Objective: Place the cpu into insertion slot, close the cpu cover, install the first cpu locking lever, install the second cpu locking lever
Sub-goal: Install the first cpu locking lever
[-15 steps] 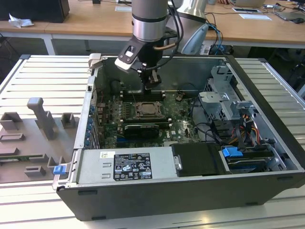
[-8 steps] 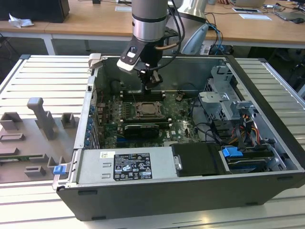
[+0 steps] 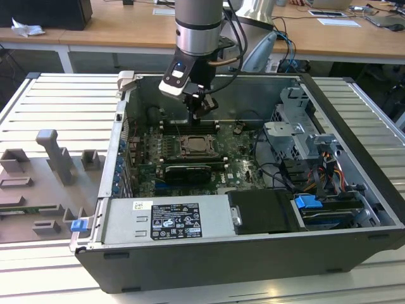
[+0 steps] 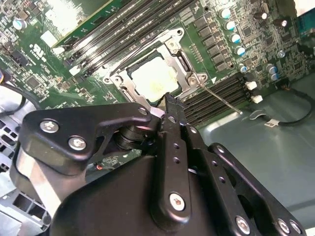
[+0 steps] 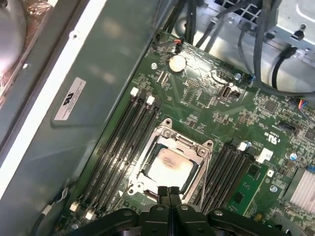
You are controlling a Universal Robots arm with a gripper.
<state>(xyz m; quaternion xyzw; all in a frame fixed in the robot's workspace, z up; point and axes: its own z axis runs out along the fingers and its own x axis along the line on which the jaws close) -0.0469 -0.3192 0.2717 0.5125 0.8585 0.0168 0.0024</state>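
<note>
Pale beige-silver, the cpu (image 5: 170,164) sits in the insertion slot (image 3: 185,147), framed by the silvery cpu cover (image 5: 183,141) lying flat over it — on the green motherboard (image 5: 206,108), between black memory slots (image 5: 123,142). Just over the cover's edge hangs the gripper (image 5: 169,191), jaws pressed together, holding nothing.

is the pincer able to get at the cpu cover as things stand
Probably yes: the pincer, shut, hovers right at one edge of the cpu cover, and nothing lies between them.

Bright, even light from above; the cpu (image 4: 153,81) just ahead of the gripper (image 4: 170,101) glares (nearly white in the second wrist view); shadows are soft throughout.
</note>
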